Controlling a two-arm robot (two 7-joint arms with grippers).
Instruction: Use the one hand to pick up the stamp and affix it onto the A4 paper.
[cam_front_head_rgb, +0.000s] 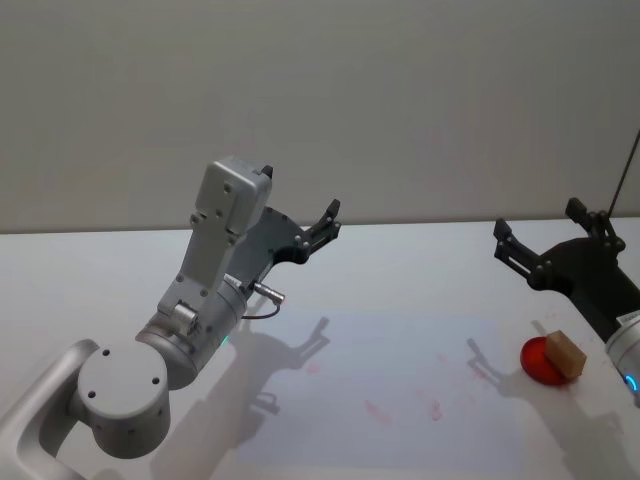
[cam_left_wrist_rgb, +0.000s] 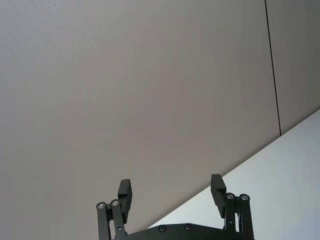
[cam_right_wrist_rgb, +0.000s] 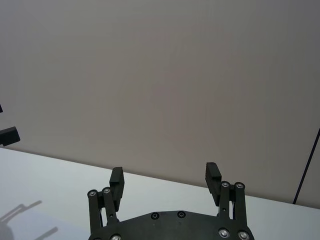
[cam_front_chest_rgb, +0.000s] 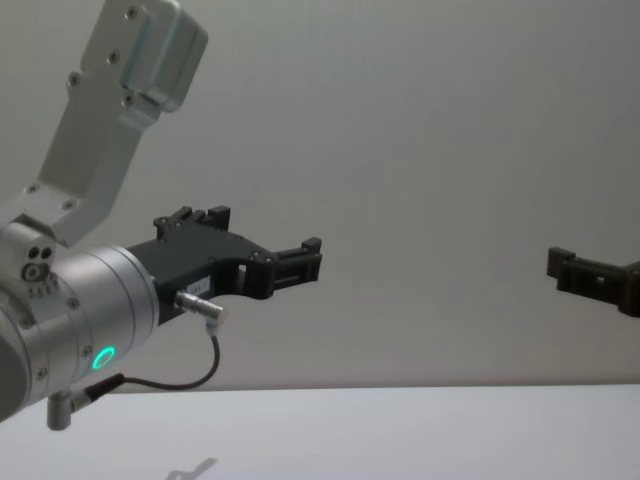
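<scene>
The stamp, a small light-brown wooden block with a red round part beneath it, rests on the white table at the right, just off the A4 paper. The paper lies flat mid-table and bears a few faint red marks. My right gripper hangs open and empty in the air above and slightly behind the stamp, its fingers pointing at the back wall. My left gripper is also raised, open and empty, over the table's far middle.
The left arm's big silver body rises over the table's left side. A plain grey wall stands behind the table. A thin dark seam in the wall runs down at the far right.
</scene>
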